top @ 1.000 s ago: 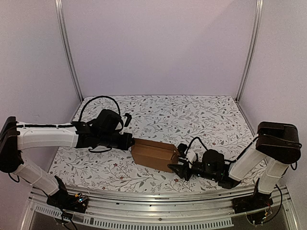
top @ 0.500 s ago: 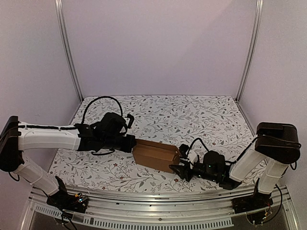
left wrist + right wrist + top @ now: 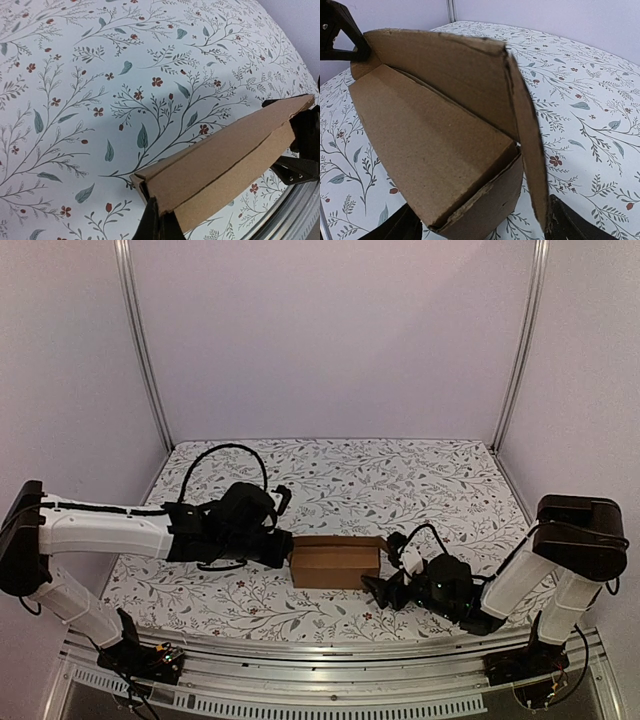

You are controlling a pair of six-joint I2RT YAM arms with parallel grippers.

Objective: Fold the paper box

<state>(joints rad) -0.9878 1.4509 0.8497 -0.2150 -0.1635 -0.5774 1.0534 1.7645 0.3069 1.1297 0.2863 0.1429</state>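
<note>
The paper box [image 3: 335, 565] is a brown carton lying lengthwise on the floral table between both arms. My left gripper [image 3: 283, 548] is shut, its tips pinching the lower corner of the carton's left end [image 3: 225, 155]; the pinch point [image 3: 159, 220] sits at the bottom of the left wrist view. My right gripper [image 3: 382, 585] stands open at the carton's right end. In the right wrist view this end [image 3: 435, 150] fills the frame, with one side flap [image 3: 527, 145] swung outward toward my right finger [image 3: 570, 225]. The other finger [image 3: 400, 227] is low on the left, right up against the cardboard.
The floral table cover [image 3: 360, 480] stretches behind the box to the back wall. A metal rail [image 3: 330, 648] runs along the near edge. Upright frame posts [image 3: 140, 340] stand at the back corners.
The left arm has reached right and the box has swung from slanted to level, shifting right. My right gripper has opened wider around the box's right end.
</note>
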